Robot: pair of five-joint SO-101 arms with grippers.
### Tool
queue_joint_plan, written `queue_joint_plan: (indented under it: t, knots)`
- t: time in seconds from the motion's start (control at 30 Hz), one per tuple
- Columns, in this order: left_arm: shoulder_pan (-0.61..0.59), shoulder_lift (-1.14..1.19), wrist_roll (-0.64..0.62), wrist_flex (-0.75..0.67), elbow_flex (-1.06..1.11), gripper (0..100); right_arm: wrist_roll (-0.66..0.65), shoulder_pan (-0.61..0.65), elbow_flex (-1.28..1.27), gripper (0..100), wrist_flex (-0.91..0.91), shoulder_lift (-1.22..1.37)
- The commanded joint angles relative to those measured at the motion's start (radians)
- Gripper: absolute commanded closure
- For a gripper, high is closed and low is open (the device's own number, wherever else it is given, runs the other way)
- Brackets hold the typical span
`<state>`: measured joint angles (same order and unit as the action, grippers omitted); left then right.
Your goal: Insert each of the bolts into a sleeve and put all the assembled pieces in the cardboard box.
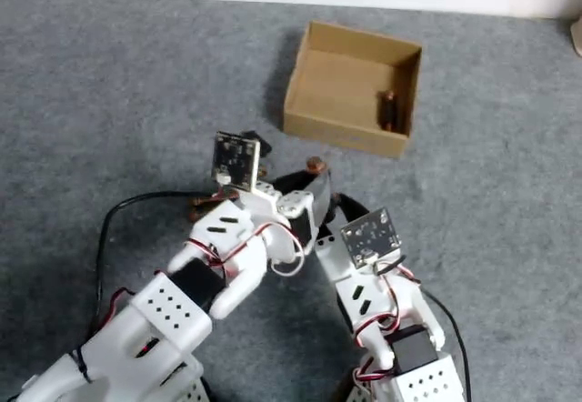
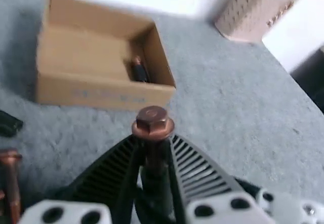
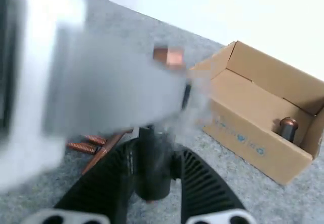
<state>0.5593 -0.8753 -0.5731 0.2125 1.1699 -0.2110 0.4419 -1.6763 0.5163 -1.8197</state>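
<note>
A copper bolt [image 2: 153, 123] stands upright with its six-sided head on top, and the left jaws are closed tight on its shank just under the head. Below it a black sleeve [image 3: 152, 171] is clamped upright in the right jaws. The bolt's shank runs down toward the sleeve's top, but the blurred left arm [image 3: 76, 97] hides how far in it sits. From above, the bolt head [image 1: 315, 163] shows where the two arms meet, near the front wall of the cardboard box [image 1: 314, 125]. One assembled piece [image 1: 388, 111] lies inside the box, against a side wall and close to a front corner. Several loose bolts [image 3: 93, 145] lie together on the grey table [image 1: 109, 84] beside the left arm, on the side away from the right arm.
</note>
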Motion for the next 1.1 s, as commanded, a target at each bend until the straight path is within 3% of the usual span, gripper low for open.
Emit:
queue_joint_plan:
  t: [0.0, 0.4, 0.63, 0.93, 1.07]
  knots:
    - [0.030, -0.002, 0.005, -0.011, 0.002, 100, 0.002, -0.033, -0.024, 99.4, -0.048, -0.019]
    - [0.031, -0.007, 0.006, -0.009, 0.002, 99, 0.006, -0.062, -0.024, 99.4, -0.048, -0.019]
    - [0.035, -0.007, 0.077, -0.008, -0.002, 79, 0.006, -0.062, -0.028, 99.4, -0.048, -0.019]
    - [0.031, -0.008, 0.078, -0.005, -0.028, 81, 0.006, -0.062, -0.030, 99.4, -0.048, -0.019]
    - [-0.001, -0.051, 0.078, 0.103, -0.107, 81, 0.006, -0.062, -0.030, 99.4, -0.048, -0.019]
